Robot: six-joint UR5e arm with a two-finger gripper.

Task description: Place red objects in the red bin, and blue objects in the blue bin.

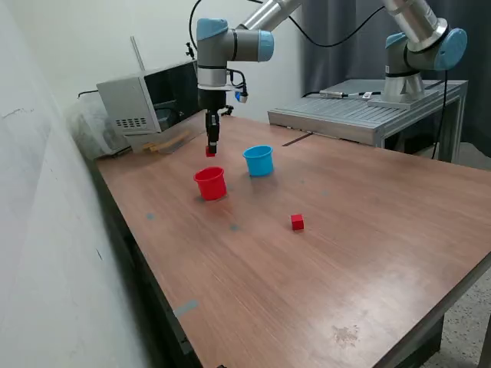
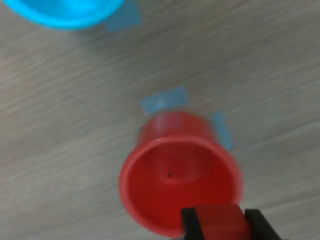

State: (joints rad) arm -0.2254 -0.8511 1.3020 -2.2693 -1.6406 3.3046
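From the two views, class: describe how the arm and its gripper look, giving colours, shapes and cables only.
The arm is built of silver-grey tubes with rounded joints capped in light blue. A thin black cable loops by its wrist. The gripper is slim and dark; the wrist view shows two black, squared fingers. A second arm of like colours stands behind.

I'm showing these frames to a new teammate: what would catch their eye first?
The gripper hangs above the red cup, pinching a small red cube between its fingertips; the wrist view looks straight down into that cup, which appears empty. Beside it, toward the exterior view's right, stands the light blue cup. Another red cube lies alone on the wooden table, nearer the camera.
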